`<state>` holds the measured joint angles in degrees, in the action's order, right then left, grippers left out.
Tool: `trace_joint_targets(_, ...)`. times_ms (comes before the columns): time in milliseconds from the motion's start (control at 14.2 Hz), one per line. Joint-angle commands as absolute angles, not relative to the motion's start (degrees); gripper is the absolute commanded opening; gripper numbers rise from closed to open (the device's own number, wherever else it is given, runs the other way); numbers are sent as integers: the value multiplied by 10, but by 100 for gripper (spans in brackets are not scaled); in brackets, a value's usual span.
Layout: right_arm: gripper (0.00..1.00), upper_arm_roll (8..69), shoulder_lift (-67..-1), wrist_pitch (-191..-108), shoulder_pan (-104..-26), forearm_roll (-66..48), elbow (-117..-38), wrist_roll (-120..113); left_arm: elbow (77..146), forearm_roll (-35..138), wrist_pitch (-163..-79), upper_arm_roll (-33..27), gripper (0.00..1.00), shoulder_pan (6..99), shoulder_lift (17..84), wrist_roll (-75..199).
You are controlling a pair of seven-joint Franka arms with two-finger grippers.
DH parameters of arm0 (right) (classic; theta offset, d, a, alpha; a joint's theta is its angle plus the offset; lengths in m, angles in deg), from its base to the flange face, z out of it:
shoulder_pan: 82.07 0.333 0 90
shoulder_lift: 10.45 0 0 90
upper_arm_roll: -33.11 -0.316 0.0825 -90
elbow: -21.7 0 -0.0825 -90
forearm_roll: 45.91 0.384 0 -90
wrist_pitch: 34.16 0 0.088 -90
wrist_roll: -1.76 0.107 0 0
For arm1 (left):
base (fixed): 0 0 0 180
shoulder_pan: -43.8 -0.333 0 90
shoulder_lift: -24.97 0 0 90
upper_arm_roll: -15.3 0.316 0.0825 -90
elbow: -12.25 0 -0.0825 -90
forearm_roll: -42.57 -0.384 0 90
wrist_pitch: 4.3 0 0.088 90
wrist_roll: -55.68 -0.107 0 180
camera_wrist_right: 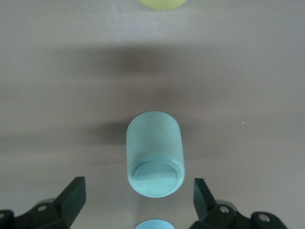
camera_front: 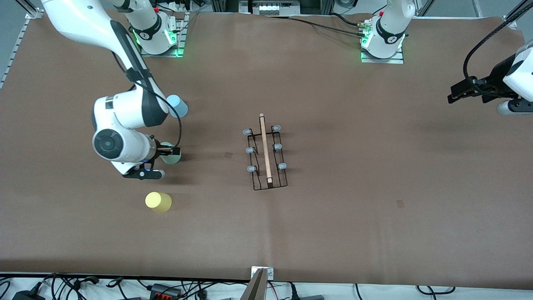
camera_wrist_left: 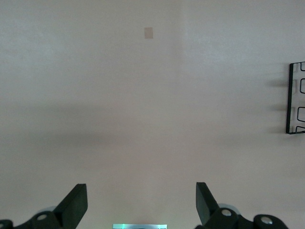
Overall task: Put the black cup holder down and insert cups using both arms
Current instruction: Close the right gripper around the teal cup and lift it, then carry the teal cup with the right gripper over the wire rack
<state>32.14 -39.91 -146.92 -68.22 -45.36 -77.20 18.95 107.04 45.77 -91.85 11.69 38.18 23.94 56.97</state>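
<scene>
Here, front view: black cup holder (camera_front: 266, 154) sits mid-frame on the brown table (camera_front: 333, 229), upright, wooden rod (camera_front: 265, 148) running up-and-down the frame, grey pegs in two rows of three, all bare.
Cups, front view: mint cup (camera_front: 170, 155) at frame left of centre, upside down; blue cup (camera_front: 178, 105) higher in frame, partly hidden by the arm; yellow cup (camera_front: 158, 201) lower in frame, standing apart.
Right gripper, front view: right gripper (camera_front: 168, 151) hangs directly over the mint cup; finger spacing is hard to read from this angle.
Left gripper, front view: left gripper (camera_front: 454, 95) at the right edge of frame, well apart from everything; this arm waits.
Left wrist view: left gripper (camera_wrist_left: 141, 202) fingers spread, nothing between them; bare table below, a corner of the holder (camera_wrist_left: 296, 98) at the right edge.
Right wrist view: right gripper (camera_wrist_right: 138, 198) fingers spread wide, straddling the mint cup (camera_wrist_right: 155, 152) without touching it; yellow cup (camera_wrist_right: 162, 3) at top edge, blue cup (camera_wrist_right: 155, 224) at bottom edge.
Step in hand, my read: grasp the mint cup.
Doing it well: keep the cup centred between the fingers, descend onto its wall, close gently since thin plastic likely flexes, lift straight, avoid nudging the blue cup nearby.
Writing: none legible on cups or holder; a small mark on each arm base is too small to read.
</scene>
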Motion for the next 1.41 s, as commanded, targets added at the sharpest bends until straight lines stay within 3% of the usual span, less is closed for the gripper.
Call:
trace_joint_targets(0,100,328,-388,-1463,-687,-445,-795,196,1058,453,-910,118,100,379,245,570)
trace_joint_targets(773,100,326,-430,-1501,-693,-423,-799,195,1058,452,-907,113,100,379,245,570)
trace_joint_targets(843,89,326,-430,-1497,-693,-423,-799,195,1057,452,-907,113,100,379,245,570)
trace_joint_targets(914,58,326,-427,-1496,-694,-423,-799,190,1057,452,-907,113,100,378,245,570)
trace_joint_targets(984,35,326,-424,-1493,-699,-423,-795,181,1058,452,-907,113,100,379,245,570)
trace_joint_targets(1124,23,326,-401,-1455,-699,-423,-769,170,1058,452,-907,113,100,379,245,570)
trace_joint_targets(1335,23,307,-369,-1346,-685,-393,-660,178,1057,452,-907,113,100,379,245,570)
